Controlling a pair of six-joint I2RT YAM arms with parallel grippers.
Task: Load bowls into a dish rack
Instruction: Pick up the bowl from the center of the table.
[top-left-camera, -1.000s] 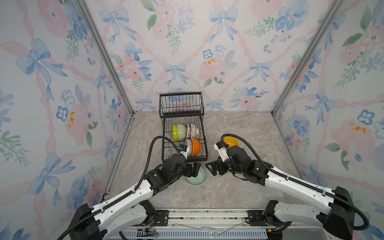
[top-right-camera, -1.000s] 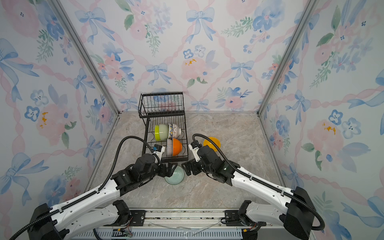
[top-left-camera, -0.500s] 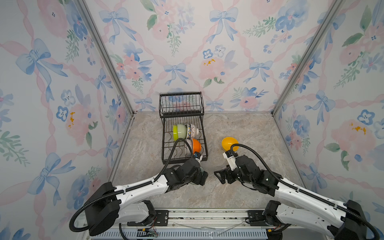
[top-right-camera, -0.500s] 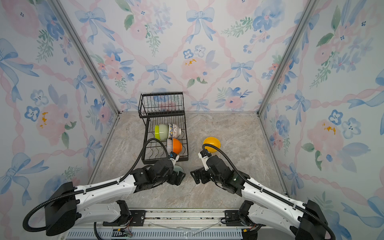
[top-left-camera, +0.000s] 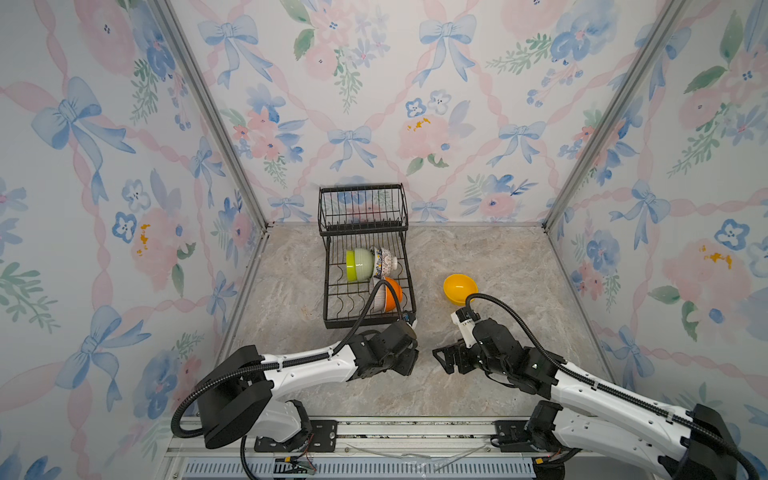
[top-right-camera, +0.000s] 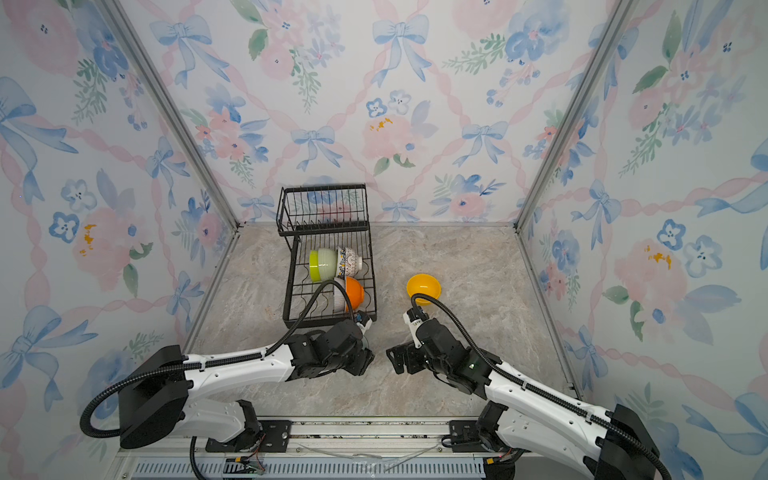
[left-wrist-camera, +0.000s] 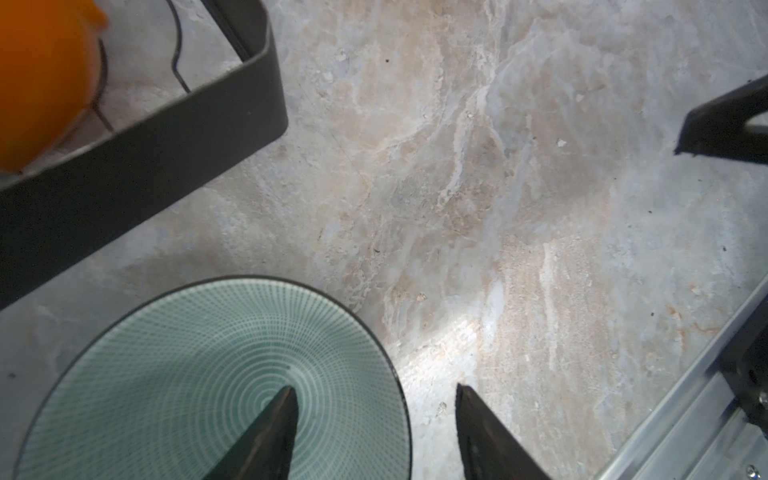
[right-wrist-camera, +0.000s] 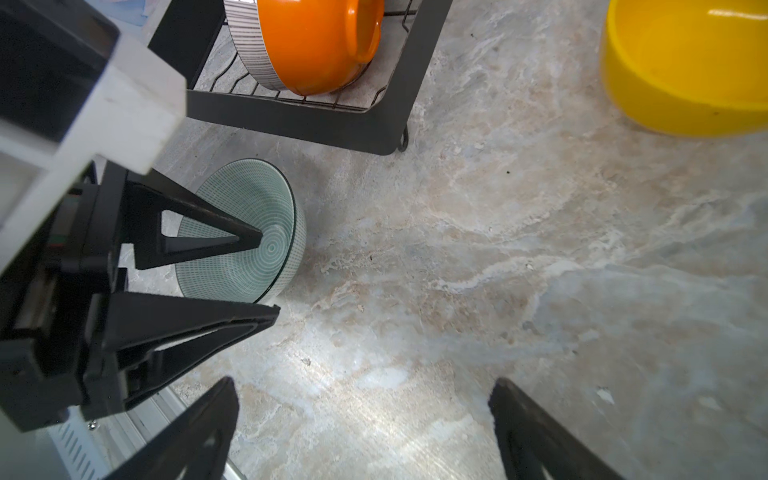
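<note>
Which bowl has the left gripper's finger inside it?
The teal bowl, on the table by the rack's near corner: the left gripper straddles its rim, one finger inside. The yellow bowl sits apart, untouched; the rest are in the rack.

bright, even light with soft shadows; the orange bowl (left-wrist-camera: 37, 79) is blurred in the left wrist view.

Fine concentric lines on teal bowl (left-wrist-camera: 166, 365); orange bowl (right-wrist-camera: 316, 45); yellow bowl (top-left-camera: 460, 287); black rack (right-wrist-camera: 291, 120).

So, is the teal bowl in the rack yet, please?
Not yet: the teal bowl sits upright on the table beside the dish rack.
</note>
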